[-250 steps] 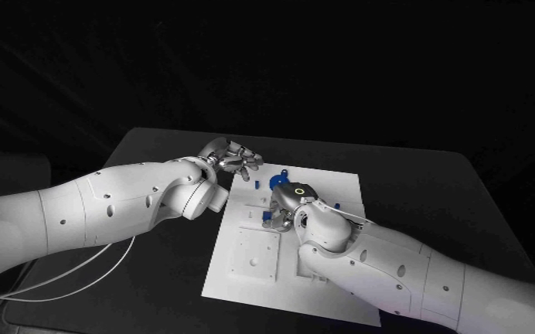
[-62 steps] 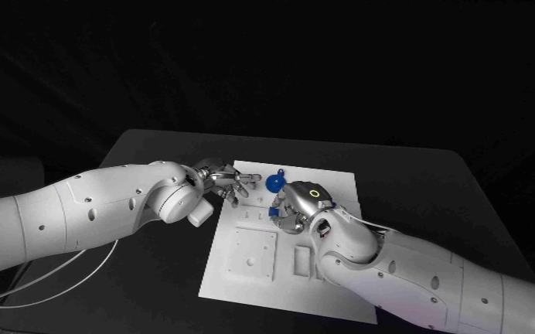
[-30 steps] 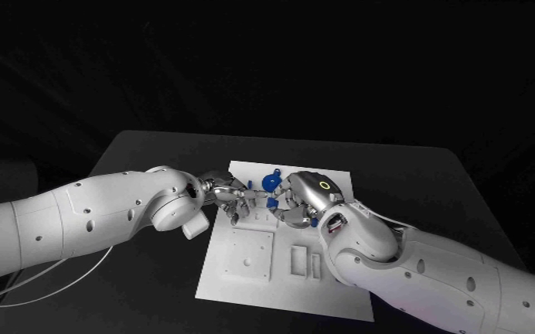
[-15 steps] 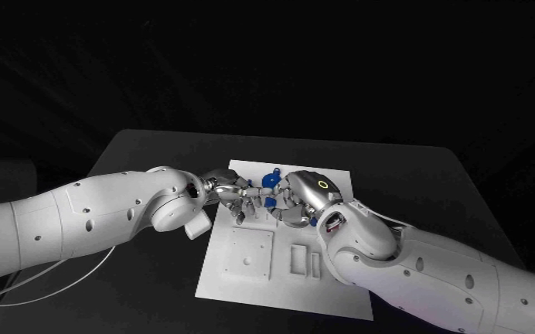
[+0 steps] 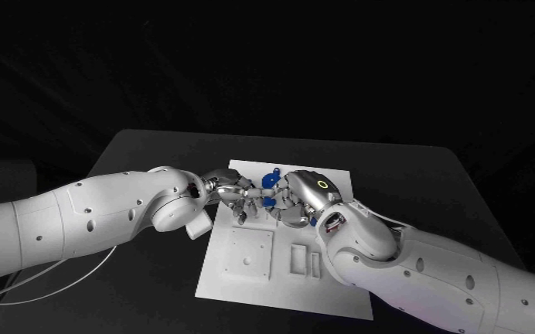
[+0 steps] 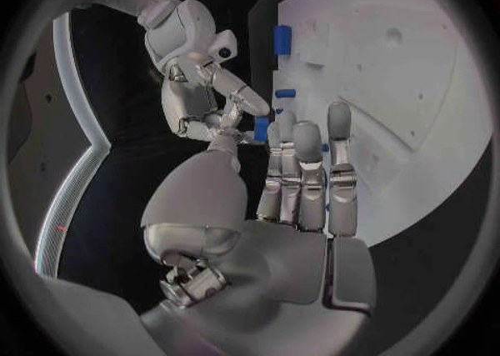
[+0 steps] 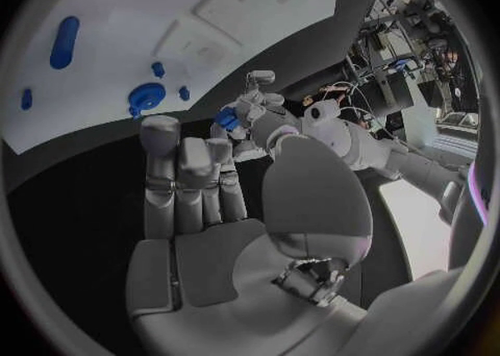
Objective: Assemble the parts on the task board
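Both hands have closed in together over the task board point(image 5: 335, 287). Head view: left hand point(image 5: 232, 192) meets right hand point(image 5: 292, 199), seemingly passing a small blue part point(image 5: 261, 192). Left wrist view: right hand point(image 6: 203, 97) pinches the part point(image 6: 262, 128). Right wrist view: left hand point(image 7: 253, 114) reaches for it point(image 7: 228, 119); loose blue parts point(image 7: 147, 95) lie beyond.

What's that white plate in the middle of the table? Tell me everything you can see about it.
The task board is a flat white rectangular plate lying on the black table. It looks like matte plastic, though that is hard to confirm. Its near half has raised square and slot-shaped recesses. Small blue parts sit toward its far end, one of them a round disc and another a long capsule shape. The left hand and right hand meet above its far half.
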Action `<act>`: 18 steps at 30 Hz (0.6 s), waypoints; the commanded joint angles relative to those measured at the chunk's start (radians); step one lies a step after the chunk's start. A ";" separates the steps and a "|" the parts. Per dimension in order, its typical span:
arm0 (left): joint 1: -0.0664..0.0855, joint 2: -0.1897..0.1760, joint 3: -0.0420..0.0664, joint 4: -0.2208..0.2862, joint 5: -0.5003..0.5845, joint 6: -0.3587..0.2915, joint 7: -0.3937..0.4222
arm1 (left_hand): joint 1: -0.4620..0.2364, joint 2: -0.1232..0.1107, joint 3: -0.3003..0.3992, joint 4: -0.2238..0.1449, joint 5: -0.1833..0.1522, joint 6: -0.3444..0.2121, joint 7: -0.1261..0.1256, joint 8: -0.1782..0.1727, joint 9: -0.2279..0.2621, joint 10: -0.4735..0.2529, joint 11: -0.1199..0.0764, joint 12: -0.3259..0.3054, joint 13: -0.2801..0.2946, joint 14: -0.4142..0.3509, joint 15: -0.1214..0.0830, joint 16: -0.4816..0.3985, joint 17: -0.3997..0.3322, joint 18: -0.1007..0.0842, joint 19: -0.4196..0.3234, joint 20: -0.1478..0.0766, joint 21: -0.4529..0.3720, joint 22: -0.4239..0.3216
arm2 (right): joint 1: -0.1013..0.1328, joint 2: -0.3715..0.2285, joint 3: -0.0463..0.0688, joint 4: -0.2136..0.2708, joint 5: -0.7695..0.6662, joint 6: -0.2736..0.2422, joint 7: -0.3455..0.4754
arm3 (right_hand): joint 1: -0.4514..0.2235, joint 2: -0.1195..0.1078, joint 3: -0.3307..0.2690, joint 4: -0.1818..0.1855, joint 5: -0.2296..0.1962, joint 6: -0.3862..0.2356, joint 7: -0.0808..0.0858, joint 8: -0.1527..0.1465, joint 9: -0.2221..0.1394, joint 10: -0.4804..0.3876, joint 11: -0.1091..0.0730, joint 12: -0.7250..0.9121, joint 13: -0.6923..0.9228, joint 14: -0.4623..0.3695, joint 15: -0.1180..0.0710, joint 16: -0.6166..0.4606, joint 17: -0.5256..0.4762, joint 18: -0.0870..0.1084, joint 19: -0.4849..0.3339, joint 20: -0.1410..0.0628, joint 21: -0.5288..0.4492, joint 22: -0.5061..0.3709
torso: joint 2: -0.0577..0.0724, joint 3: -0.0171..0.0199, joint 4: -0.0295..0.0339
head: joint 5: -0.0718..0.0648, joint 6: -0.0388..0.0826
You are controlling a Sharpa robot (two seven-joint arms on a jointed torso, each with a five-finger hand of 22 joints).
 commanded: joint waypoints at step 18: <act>0.001 0.003 0.000 0.001 0.020 0.059 0.029 | 0.056 0.034 0.008 -0.047 0.241 -0.005 -0.006 -0.022 -0.041 -0.014 0.001 -0.027 -0.012 -0.019 -0.004 0.012 -0.001 -0.005 -0.011 0.002 -0.006 0.021 | -0.001 0.003 0.001 0.001 0.007 -0.007 0.019 | 0.007 -0.007 0.000 0.005 0.003 0.007 -0.001 0.003 0.002 0.007 -0.001 0.001 0.001 0.004 -0.006 -0.004 0.001 -0.008 0.007 -0.007 0.004 0.072 | 0.000 -0.0009 0.0006 | -0.002 -0.004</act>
